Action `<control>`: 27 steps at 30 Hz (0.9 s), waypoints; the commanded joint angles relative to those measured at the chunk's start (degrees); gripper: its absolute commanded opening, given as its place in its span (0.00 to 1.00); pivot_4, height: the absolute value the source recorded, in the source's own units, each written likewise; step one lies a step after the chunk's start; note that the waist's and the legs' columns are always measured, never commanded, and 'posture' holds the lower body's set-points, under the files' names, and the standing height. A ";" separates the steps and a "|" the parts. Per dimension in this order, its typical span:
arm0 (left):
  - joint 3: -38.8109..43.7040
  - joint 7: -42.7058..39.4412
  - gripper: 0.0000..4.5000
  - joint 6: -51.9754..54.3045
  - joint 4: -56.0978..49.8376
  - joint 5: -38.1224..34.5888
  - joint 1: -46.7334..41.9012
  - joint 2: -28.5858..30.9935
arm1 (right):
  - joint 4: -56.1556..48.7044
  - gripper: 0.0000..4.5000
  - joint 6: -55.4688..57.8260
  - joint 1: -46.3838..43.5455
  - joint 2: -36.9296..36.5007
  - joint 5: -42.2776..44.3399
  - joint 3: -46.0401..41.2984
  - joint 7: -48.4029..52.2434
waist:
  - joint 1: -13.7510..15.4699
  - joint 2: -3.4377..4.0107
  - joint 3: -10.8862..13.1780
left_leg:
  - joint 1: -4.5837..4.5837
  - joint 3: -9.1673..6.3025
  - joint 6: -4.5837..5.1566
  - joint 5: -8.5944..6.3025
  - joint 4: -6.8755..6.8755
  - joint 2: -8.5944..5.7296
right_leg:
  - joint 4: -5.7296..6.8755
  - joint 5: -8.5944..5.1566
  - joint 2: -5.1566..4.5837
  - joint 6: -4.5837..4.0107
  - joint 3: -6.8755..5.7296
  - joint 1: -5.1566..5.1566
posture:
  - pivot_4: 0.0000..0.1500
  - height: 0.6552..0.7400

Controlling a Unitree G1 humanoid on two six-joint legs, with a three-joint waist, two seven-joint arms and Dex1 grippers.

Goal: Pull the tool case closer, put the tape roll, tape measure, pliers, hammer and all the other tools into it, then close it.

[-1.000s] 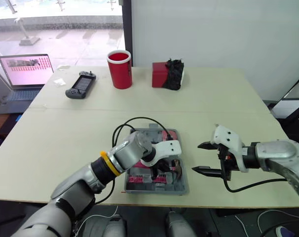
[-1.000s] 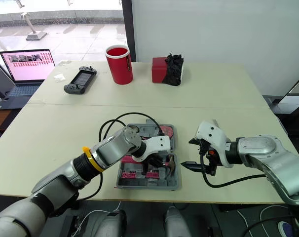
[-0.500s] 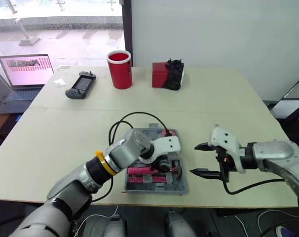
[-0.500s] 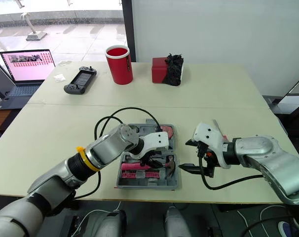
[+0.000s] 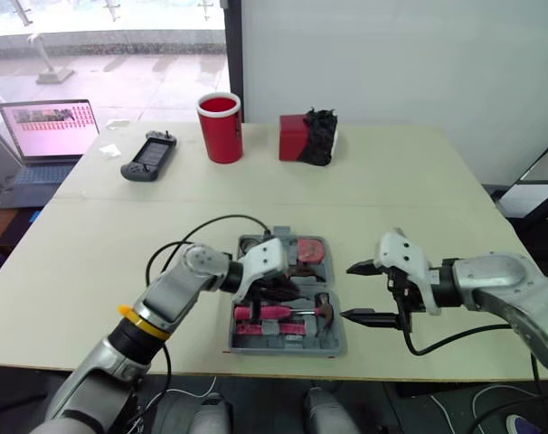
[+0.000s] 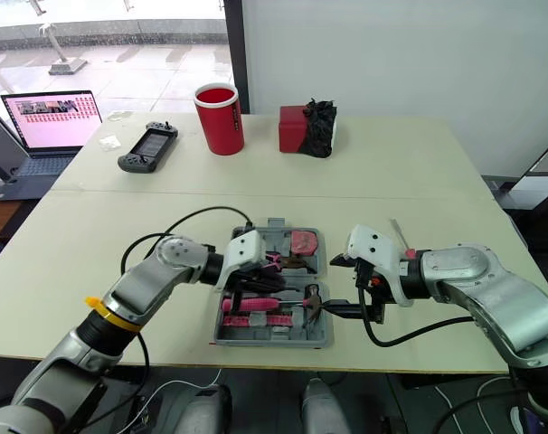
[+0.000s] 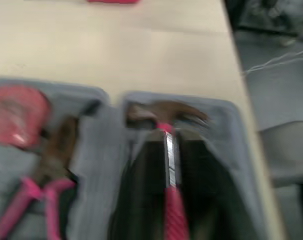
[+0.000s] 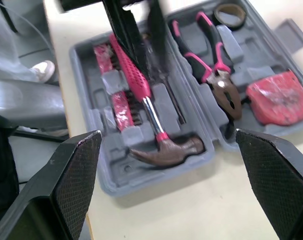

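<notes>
Looking down from the head: the tool case (image 5: 338, 339) lies open and flat on the tabletop (image 5: 120, 244), near the front edge, between the two arms. The hammer (image 5: 290, 312) lies across the near half and the tape measure (image 5: 308, 250) sits in the far half. The left claw (image 5: 254, 291) hangs low over the hammer's handle end. The right claw (image 5: 357, 292) sits just beside the case's right edge, apart from it, spread wide and holding nothing.

Left wrist: the hammer's steel neck and pink handle show through the narrow gap between the two fingers (image 7: 144, 195). These stand a little apart. We judge the hammer lies in its bed, not lifted. Blur hides whether anything touches it.

Right wrist: this arm's own fingers (image 8: 71, 190) are far apart. The hammer rests in its moulded slot. Pliers (image 8: 211, 65), tape roll (image 8: 230, 10) and tape measure fill the other half.

Step in hand, as we read it: raising the empty left claw above the hammer.
- Raise the left claw straight up, so it does not drag the handle out of its slot.
- Check that the head sits flush before folding one half over the other.
- The right claw is well placed to steady the case edge.
</notes>
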 commanded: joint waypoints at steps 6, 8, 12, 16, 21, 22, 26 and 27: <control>-0.69 -0.16 0.01 -9.93 6.70 4.01 0.49 -1.68 | -1.41 1.00 -1.07 0.05 0.00 1.02 -2.06 0.46 | 0.03 0.00 0.00 | -0.02 0.01 0.04 -0.02 0.13 0.00 | -0.01 -0.01 -0.01 -0.01 -0.02 0.07 | 1.00 0.85; -1.19 0.00 0.01 -11.18 7.75 4.75 0.98 -2.61 | -1.44 1.00 -1.04 0.20 -0.04 1.08 -2.24 0.48 | -0.05 0.00 0.00 | -0.02 0.01 0.04 -0.02 0.13 0.01 | 0.00 -0.01 0.00 0.00 -0.02 0.07 | 1.00 0.85; -1.91 0.92 0.01 -15.47 11.65 6.89 1.91 -4.23 | -1.39 1.00 -0.81 0.43 0.01 1.31 -2.55 0.37 | -0.08 0.00 0.00 | -0.02 0.01 0.04 -0.02 0.15 0.00 | 0.00 0.00 0.00 0.00 -0.02 0.07 | 1.00 0.85; -3.05 2.37 0.01 -18.86 15.72 10.40 2.58 -4.76 | -1.08 1.00 -1.23 1.59 -0.53 0.79 -2.92 0.56 | -0.05 0.01 -0.01 | -0.01 0.00 0.05 -0.03 0.15 0.01 | 0.02 0.00 0.01 0.00 -0.02 0.07 | 1.00 0.85; -5.64 2.53 0.01 -21.96 18.86 14.03 5.12 -4.47 | -1.16 1.00 -1.44 2.54 -0.62 0.69 -3.54 0.61 | 0.02 0.04 -0.08 | 0.02 0.01 0.05 -0.03 0.20 0.00 | -0.01 -0.01 -0.01 -0.01 -0.02 0.15 | 1.00 0.85; -6.21 2.17 0.01 -22.36 19.26 14.44 5.86 -4.16 | -1.19 1.00 -1.44 2.65 -0.61 0.67 -3.60 0.59 | 0.01 0.09 -0.14 | 0.04 0.01 0.05 -0.03 0.20 0.00 | -0.01 -0.01 0.00 -0.01 -0.02 0.18 | 1.00 0.85; -6.85 1.24 0.01 -22.86 19.29 14.42 8.06 -4.33 | -1.16 1.00 -1.58 3.01 -0.70 0.56 -3.99 0.79 | -0.16 0.26 -0.50 | 0.11 0.01 0.16 -0.09 0.19 0.01 | -0.02 -0.03 0.01 -0.01 -0.02 0.25 | 1.00 0.85; -7.06 1.07 0.01 -22.98 19.22 14.59 8.33 -4.27 | -1.14 1.00 -1.56 3.06 -0.71 0.56 -4.07 0.80 | -0.15 0.33 -0.61 | 0.12 0.01 0.20 -0.11 0.19 0.01 | -0.02 -0.04 0.01 0.00 -0.02 0.26 | 1.00 0.85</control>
